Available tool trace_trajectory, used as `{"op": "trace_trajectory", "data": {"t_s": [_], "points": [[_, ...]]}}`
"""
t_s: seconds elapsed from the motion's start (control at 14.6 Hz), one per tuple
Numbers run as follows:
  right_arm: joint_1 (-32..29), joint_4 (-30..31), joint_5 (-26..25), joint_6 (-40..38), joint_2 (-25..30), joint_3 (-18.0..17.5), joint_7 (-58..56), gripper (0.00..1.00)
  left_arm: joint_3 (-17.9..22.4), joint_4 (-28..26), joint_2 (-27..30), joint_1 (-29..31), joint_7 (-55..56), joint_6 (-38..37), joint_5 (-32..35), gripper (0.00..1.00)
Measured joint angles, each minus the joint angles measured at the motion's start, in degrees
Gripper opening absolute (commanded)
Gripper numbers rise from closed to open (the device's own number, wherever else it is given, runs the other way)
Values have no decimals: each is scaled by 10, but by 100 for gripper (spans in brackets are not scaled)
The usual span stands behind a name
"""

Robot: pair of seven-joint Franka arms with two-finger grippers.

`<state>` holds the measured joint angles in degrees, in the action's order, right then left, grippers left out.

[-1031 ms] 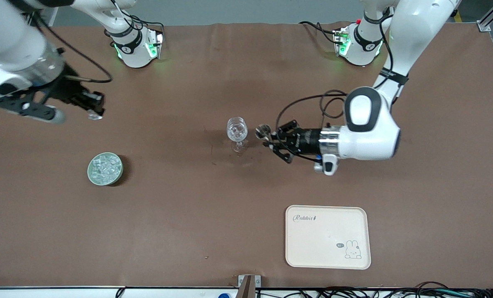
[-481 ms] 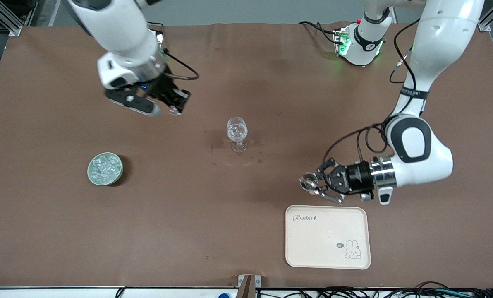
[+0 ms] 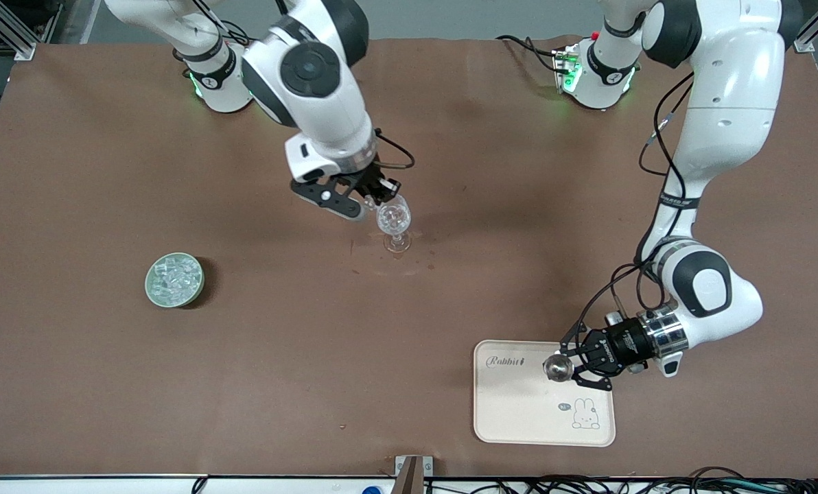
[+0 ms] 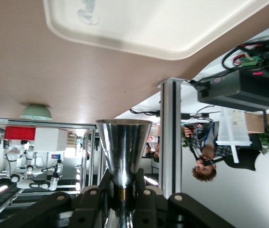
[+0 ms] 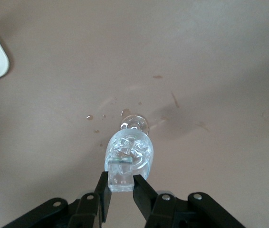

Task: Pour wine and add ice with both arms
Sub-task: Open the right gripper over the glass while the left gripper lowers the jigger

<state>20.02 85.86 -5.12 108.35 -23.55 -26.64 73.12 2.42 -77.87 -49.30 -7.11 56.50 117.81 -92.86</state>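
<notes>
Right gripper (image 5: pixel 120 190) pinches an ice cube (image 5: pixel 120 175) over the glass (image 3: pixel 393 218), not yet dropped. Left gripper (image 3: pixel 565 369) clamps a metal cup (image 3: pixel 557 368) over the tray (image 3: pixel 512 412); pour looks done.

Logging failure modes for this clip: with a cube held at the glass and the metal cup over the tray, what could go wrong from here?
1. The right gripper holds an ice cube at the rim of the stemmed glass, not centred; released here, it may drop outside.
2. Its fingers are close to the bowl; a nudge could tip the glass.
3. The left gripper holds the metal cup upright over the tray; released so, it may drop and tip over.
</notes>
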Motion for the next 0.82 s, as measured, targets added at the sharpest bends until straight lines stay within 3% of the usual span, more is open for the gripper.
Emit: {"op": "trace_trajectory", "data": {"t_s": [0.27, 0.82], "points": [[13, 0, -11, 4, -25, 0, 7, 4, 23, 2, -38, 1, -66, 0, -58, 1], [27, 1, -19, 6, -45, 0, 13, 4, 40, 2, -85, 19, -144, -28, -81, 4]]}}
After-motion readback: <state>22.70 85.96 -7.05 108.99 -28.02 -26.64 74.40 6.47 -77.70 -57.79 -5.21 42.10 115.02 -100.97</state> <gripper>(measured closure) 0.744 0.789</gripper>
